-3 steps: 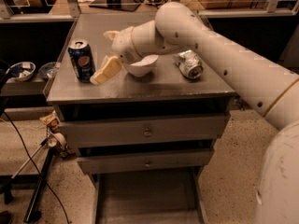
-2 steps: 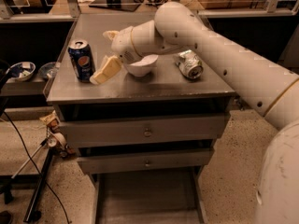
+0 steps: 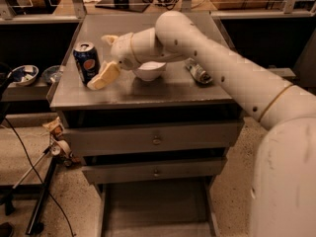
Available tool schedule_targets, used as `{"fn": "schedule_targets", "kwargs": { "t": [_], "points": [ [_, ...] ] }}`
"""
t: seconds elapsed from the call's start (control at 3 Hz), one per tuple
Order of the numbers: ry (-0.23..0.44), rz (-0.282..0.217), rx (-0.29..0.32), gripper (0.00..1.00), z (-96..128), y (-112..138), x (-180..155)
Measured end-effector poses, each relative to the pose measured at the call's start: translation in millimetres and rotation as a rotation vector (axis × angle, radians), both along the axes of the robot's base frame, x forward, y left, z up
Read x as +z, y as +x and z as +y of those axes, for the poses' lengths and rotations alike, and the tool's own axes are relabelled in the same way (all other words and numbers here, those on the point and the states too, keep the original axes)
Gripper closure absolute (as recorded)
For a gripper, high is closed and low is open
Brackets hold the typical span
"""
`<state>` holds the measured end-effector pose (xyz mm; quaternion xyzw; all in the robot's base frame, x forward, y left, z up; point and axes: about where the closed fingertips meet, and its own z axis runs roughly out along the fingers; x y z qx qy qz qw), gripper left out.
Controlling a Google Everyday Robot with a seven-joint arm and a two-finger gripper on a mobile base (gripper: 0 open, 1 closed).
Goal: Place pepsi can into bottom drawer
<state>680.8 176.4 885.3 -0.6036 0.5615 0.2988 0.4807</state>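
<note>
Pepsi can (image 3: pixel 86 62) is standing upright on the left side of the bench (image 3: pixel 163 94). My gripper (image 3: pixel 98 62) sits just beside it, jaws spread wide with nothing in them, the lower one near the can's base. Bottom drawer (image 3: pixel 154 207) is hanging open down below.

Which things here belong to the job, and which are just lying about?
Job: blue can on the cabinet top; bottom drawer, pulled out; hand, open beside the can.
Lying about: white bowl; dented silver can; bowls off to the left.
</note>
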Motion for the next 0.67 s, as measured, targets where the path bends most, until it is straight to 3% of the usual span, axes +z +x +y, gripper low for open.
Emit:
{"fn": "schedule_targets", "kwargs": {
  "t": [0.33,0.67],
  "points": [
    [0.044,-0.007,0.026,0.00,19.3,11.9,-3.4],
    [0.031,-0.006,0.064,0.00,18.0,11.3,25.7]
  ]
}}
